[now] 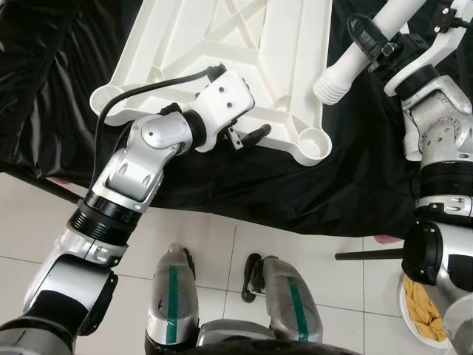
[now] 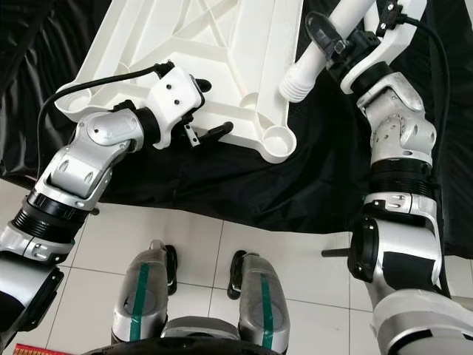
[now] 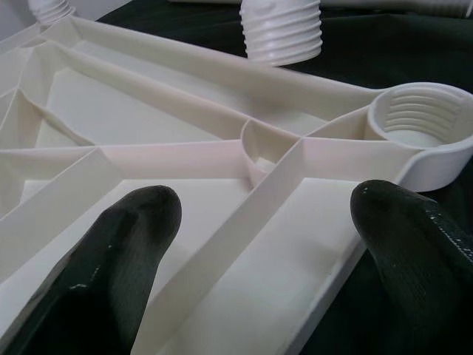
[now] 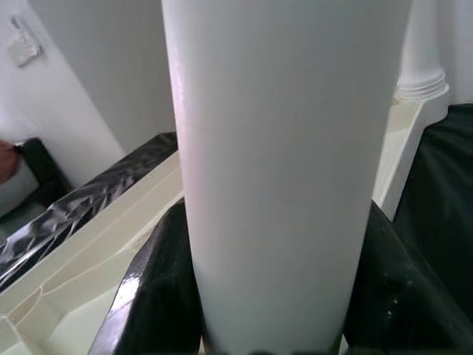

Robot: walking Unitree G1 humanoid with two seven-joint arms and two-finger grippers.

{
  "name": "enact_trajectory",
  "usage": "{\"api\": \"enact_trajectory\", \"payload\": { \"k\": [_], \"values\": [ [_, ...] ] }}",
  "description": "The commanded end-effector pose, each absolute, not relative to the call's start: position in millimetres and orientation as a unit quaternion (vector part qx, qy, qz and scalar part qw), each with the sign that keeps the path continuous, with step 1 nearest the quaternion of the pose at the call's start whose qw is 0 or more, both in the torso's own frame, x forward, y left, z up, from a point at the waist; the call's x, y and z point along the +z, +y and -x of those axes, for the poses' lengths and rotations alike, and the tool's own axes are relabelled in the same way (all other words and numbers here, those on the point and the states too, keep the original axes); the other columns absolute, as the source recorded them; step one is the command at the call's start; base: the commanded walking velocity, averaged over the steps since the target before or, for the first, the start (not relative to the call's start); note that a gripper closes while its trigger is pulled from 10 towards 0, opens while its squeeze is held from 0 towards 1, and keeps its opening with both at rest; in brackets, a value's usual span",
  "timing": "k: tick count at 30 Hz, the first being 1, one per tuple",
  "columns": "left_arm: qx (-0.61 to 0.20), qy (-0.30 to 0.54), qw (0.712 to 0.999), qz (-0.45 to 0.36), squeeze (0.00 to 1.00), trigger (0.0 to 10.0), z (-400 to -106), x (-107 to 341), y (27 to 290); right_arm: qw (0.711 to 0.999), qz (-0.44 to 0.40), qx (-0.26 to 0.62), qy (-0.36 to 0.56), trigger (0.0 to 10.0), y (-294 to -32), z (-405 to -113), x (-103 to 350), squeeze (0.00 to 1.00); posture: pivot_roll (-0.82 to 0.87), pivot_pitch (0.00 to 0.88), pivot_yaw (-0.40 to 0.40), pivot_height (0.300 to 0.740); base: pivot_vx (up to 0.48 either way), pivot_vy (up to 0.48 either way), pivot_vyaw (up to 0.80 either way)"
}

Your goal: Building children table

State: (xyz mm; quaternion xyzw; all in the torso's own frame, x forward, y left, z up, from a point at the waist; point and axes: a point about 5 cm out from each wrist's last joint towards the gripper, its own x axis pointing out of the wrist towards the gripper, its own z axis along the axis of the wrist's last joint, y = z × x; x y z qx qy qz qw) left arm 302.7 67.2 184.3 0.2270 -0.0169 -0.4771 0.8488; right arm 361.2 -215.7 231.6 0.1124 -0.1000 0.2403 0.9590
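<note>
Tabletop lay underside-up on black sheeting, its threaded corner socket exposed at the near edge. The left tool, spread open, straddled that edge. The right tool clenched the threaded table leg, angled just off the tabletop's side edge, with open room beside.

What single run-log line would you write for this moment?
left gripper: open, straddling tabletop edge | right gripper: shut on table leg | threaded end beside tabletop, not yet in corner socket
</note>
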Motion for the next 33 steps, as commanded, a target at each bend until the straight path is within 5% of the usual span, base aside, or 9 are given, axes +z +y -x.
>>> {"api": "enact_trajectory", "payload": {
  "k": [1, 11, 12, 14, 15, 22, 25, 26, 33],
  "values": [
    [-0.479, -0.006, 0.849, -0.222, 0.00, 10.0, -304, 181, 67, 0.959, -0.099, 0.237, -0.120, 10.0, -215, -361, 242, 0.00, 0.14, 0.110, -0.053, 0.740, 0.000, 0.000, 0.00],
    [-0.427, -0.064, 0.894, -0.122, 0.00, 10.0, -322, 223, 72, 0.948, -0.104, 0.267, -0.138, 10.0, -182, -361, 247, 0.00, 0.13, 0.078, -0.078, 0.740, 0.000, 0.000, 0.00],
    [-0.417, -0.082, 0.900, -0.097, 0.64, 10.0, -325, 235, 75, 0.947, -0.099, 0.272, -0.137, 10.0, -177, -362, 246, 0.00, 0.13, 0.072, -0.083, 0.740, 0.000, 0.000, 0.00],
    [-0.417, -0.082, 0.900, -0.097, 0.64, 10.0, -325, 235, 75, 0.947, -0.099, 0.272, -0.137, 10.0, -177, -362, 246, 0.00, 0.13, 0.072, -0.083, 0.740, 0.000, 0.000, 0.00],
    [-0.416, -0.096, 0.902, -0.063, 1.00, 10.0, -326, 247, 78, 0.945, -0.096, 0.280, -0.137, 10.0, -173, -362, 245, 0.00, 0.14, 0.068, -0.089, 0.740, 0.000, 0.000, 0.00],
    [-0.420, -0.111, 0.900, -0.027, 1.00, 10.0, -324, 259, 80, 0.944, -0.087, 0.285, -0.140, 10.0, -169, -361, 245, 0.00, 0.15, 0.063, -0.098, 0.740, 0.000, 0.000, 0.00],
    [-0.437, -0.128, 0.890, 0.005, 0.80, 10.0, -320, 272, 77, 0.939, -0.057, 0.305, -0.145, 10.0, -163, -359, 244, 0.00, 0.17, 0.047, -0.121, 0.740, 0.000, 0.000, 0.00],
    [-0.455, -0.142, 0.878, 0.026, 0.00, 10.0, -315, 282, 73, 0.933, -0.032, 0.327, -0.148, 10.0, -159, -357, 243, 0.00, 0.18, 0.042, -0.126, 0.740, 0.000, 0.000, 0.00],
    [-0.495, -0.159, 0.851, 0.081, 0.00, 10.0, -306, 301, 67, 0.915, -0.009, 0.381, -0.133, 10.0, -154, -351, 241, 0.00, 0.18, 0.021, -0.124, 0.740, 0.000, 0.000, 0.00]
  ]
}}
